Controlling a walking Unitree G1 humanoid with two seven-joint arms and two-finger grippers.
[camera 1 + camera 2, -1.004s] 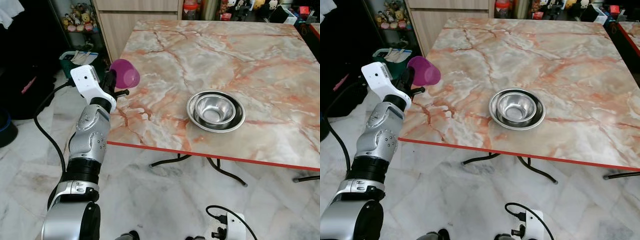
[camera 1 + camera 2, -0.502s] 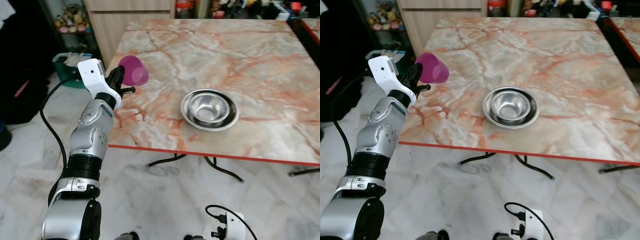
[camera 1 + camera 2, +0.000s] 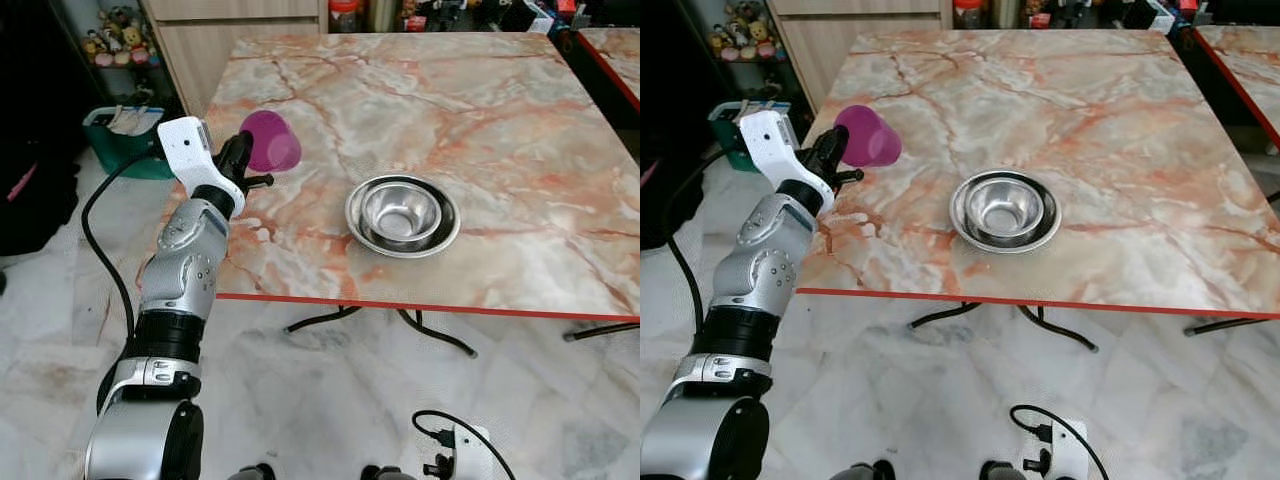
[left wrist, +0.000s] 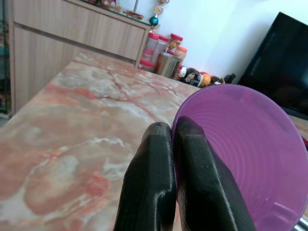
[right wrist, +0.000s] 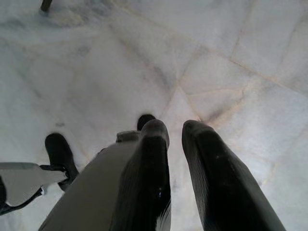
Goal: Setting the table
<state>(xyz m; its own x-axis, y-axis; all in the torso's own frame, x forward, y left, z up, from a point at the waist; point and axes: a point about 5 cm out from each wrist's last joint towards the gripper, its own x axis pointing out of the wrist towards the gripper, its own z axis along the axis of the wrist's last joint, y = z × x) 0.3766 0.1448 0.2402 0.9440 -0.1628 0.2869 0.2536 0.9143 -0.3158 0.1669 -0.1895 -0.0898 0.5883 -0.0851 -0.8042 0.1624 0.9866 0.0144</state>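
Note:
My left gripper (image 3: 243, 160) is shut on the rim of a purple plastic cup (image 3: 272, 142), which lies tipped on its side in the air. The cup hangs just above the left edge of the marble table (image 3: 470, 100). In the left wrist view both black fingers (image 4: 159, 163) pinch the cup's wall (image 4: 240, 159). A steel bowl (image 3: 400, 212) sits inside a steel plate (image 3: 356, 218) near the table's front, to the right of the cup. My right gripper (image 5: 173, 127) hangs idle over the floor, its fingers slightly apart with nothing between them.
A green basket (image 3: 112, 128) stands on the floor left of the table, before a wooden cabinet (image 3: 200, 40). Jars (image 3: 345, 12) line the far side. The white camera mount (image 3: 468, 455) and black cable of my right wrist hang above the floor. A second table (image 3: 615, 45) stands at right.
The camera has shifted, so the table sits slightly higher and further left in view. My left arm has carried the cup slightly inward over the table's left edge.

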